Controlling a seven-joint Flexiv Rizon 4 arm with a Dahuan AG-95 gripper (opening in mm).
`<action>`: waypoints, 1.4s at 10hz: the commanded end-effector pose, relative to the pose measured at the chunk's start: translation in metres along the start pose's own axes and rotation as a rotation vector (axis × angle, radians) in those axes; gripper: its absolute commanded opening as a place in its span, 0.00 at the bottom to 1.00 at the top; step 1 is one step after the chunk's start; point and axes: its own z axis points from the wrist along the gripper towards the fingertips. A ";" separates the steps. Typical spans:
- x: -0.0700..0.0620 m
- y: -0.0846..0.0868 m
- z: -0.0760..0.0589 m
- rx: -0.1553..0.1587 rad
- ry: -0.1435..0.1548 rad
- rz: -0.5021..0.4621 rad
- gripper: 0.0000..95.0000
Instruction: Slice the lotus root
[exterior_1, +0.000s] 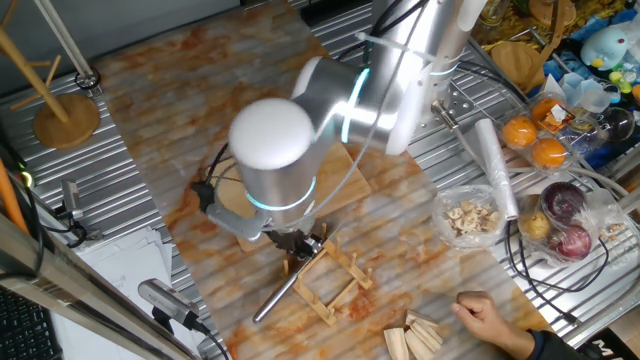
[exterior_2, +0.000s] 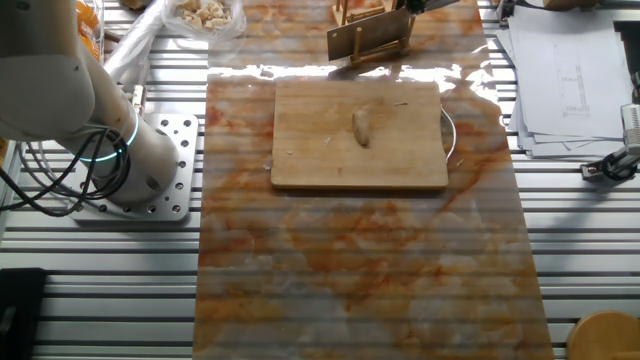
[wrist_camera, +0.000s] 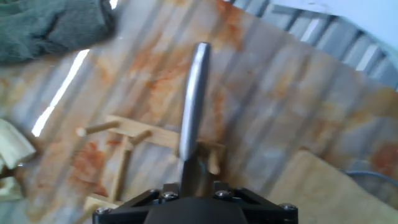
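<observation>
The lotus root (exterior_2: 361, 127) is a small pale stubby chunk lying near the middle of the wooden cutting board (exterior_2: 330, 150). In one fixed view the arm hides it. My gripper (exterior_1: 300, 245) is over the wooden knife rack (exterior_1: 335, 285), to the side of the board. It is shut on the knife, whose metal handle (exterior_1: 272, 300) sticks out toward the table's front. In the hand view the handle (wrist_camera: 194, 99) runs up from between the jaws, above the rack (wrist_camera: 124, 158). The blade shows at the rack in one fixed view.
A person's hand (exterior_1: 490, 315) rests beside light wooden blocks (exterior_1: 415, 335). A clear bowl of pale chips (exterior_1: 468, 215), oranges (exterior_1: 520, 132) and red onions (exterior_1: 565, 205) lie to the right. A wooden stand (exterior_1: 65, 115) is far left. Papers (exterior_2: 570, 80) lie beside the mat.
</observation>
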 end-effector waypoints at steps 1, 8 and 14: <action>-0.001 0.013 0.009 0.011 -0.002 0.062 0.40; 0.003 0.018 0.037 0.047 0.006 0.058 0.40; 0.014 0.021 0.060 0.095 0.026 0.046 0.40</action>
